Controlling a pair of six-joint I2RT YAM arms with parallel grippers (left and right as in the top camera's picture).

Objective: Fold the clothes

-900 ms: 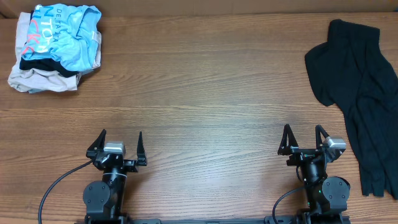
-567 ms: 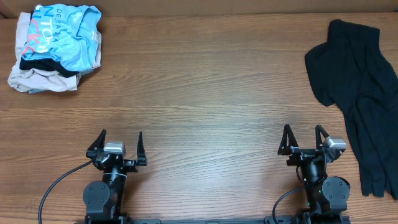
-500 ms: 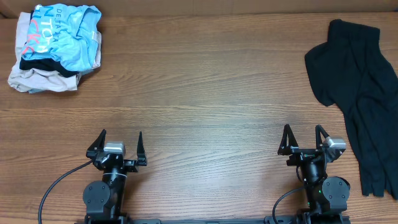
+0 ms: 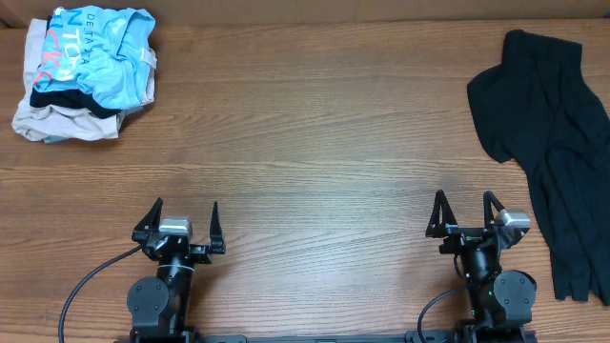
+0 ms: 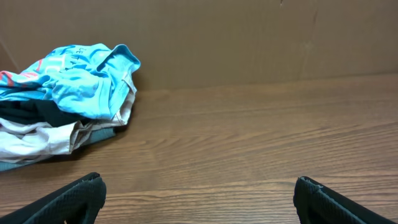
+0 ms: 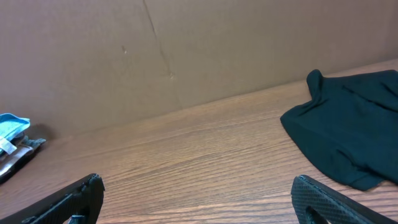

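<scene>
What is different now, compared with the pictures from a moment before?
Nothing visibly changed. The left claw and right claw stay open and empty at the near edge. The black T-shirt lies crumpled on the right, untouched, and the pile sits in the far left corner.

Warm, even, fairly bright light falls from above on the table [image 4: 315, 124]. Shadows are soft and short: a thin dark rim under the pile [image 4: 81, 71] at far left and a faint one along the black shirt [image 4: 548, 143] at right. The shirt is so dark that its folds barely show. The overhead view is sharp, the wood grain clear to the edges. In the wrist views the grain is crisp farther off, with a mild sheen, while the left fingertips [image 5: 68, 199] and right fingertips [image 6: 323, 199] in the bottom corners look soft and blurred. The wall [image 6: 155, 50] behind is evenly lit and dimmer.
</scene>
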